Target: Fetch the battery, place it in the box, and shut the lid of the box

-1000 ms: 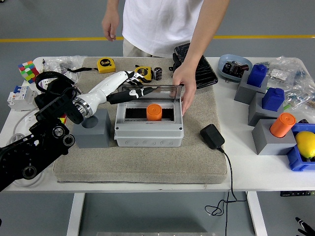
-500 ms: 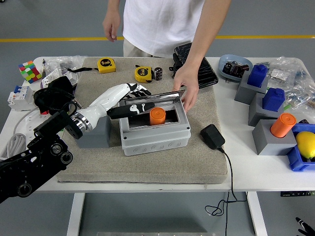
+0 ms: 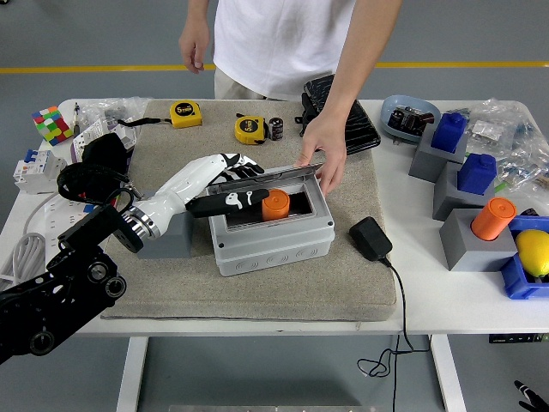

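Black plastic links of the left arm reach in from the lower left, and the left hand (image 3: 230, 182) lies along the near-left side of the transparent lid (image 3: 268, 177), its dark fingers (image 3: 225, 202) stretched flat across the lid's edge, pressing rather than gripping anything. Just past those fingertips, inside the grey box (image 3: 273, 225), the orange battery (image 3: 275, 203) stands on end, so the fetching and placing look done and closing the lid is the step in hand. The lid is tilted, hinged at the far side and only partly lowered.

To do this well, the palm should push downward and slightly toward the near rim, keeping the fingers outside the opening so they do not get pinched or knock the battery over. The box sits skewed on the beige mat (image 3: 171, 283), so a sideways push would likely slide it more than shut it.

Right of the fingers, a person's hand (image 3: 324, 153) touches the lid's far-right corner, seemingly steadying it. The right hand just shows at the bottom-right corner of the view.
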`<state>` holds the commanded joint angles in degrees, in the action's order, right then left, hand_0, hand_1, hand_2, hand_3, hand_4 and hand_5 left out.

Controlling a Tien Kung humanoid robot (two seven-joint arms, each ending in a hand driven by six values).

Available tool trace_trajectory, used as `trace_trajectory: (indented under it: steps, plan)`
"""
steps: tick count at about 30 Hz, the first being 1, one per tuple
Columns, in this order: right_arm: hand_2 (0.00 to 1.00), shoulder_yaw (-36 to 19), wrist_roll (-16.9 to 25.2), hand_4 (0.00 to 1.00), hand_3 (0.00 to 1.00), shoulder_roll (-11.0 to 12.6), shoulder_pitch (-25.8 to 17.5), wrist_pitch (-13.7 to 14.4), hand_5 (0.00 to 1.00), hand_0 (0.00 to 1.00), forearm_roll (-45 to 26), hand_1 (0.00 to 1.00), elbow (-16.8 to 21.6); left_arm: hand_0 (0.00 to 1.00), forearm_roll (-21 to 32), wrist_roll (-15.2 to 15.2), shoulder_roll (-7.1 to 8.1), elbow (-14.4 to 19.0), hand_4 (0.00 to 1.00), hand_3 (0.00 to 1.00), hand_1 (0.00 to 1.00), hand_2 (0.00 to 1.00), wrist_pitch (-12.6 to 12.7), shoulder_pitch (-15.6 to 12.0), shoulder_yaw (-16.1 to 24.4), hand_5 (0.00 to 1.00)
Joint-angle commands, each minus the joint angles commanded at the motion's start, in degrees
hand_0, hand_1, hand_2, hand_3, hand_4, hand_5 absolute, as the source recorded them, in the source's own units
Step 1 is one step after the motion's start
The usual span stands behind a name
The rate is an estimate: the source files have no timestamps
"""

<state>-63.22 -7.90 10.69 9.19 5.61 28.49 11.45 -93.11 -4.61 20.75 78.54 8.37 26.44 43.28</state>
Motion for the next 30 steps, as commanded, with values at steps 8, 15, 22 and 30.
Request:
trace_trajectory:
  steps: [8,15,22,30]
  plan:
    - [0.66,-0.4,0.06,0.964,0.555,-0.06,-0.07,0.06,0.453,0.661,0.21,0.668,-0.03,0.444,-0.22,-0.15,-0.03,0.29,0.998,0.695,0.666,0.659,0.12,-0.49,-0.49,0.998]
    - [0.66,-0.58,0.14,0.964,0.555,-0.12,-0.19,0.14,0.453,0.661,0.36,0.668,-0.04,0.444,-0.3,-0.04,-0.07,0.88,0.998,0.694,0.666,0.66,0.05,-0.69,-0.44,0.998]
    - [0.66,-0.6,0.23,0.964,0.555,-0.16,-0.32,0.18,0.452,0.661,0.36,0.668,-0.08,0.439,-0.2,0.04,-0.17,0.91,0.998,0.695,0.667,0.66,-0.12,-1.11,-0.78,0.998]
    - [0.66,-0.78,0.31,0.964,0.555,-0.16,-0.31,0.28,0.452,0.661,0.38,0.668,-0.03,0.435,0.05,-0.17,-0.13,1.29,0.998,0.694,0.666,0.659,-0.19,-1.72,-1.12,0.998]
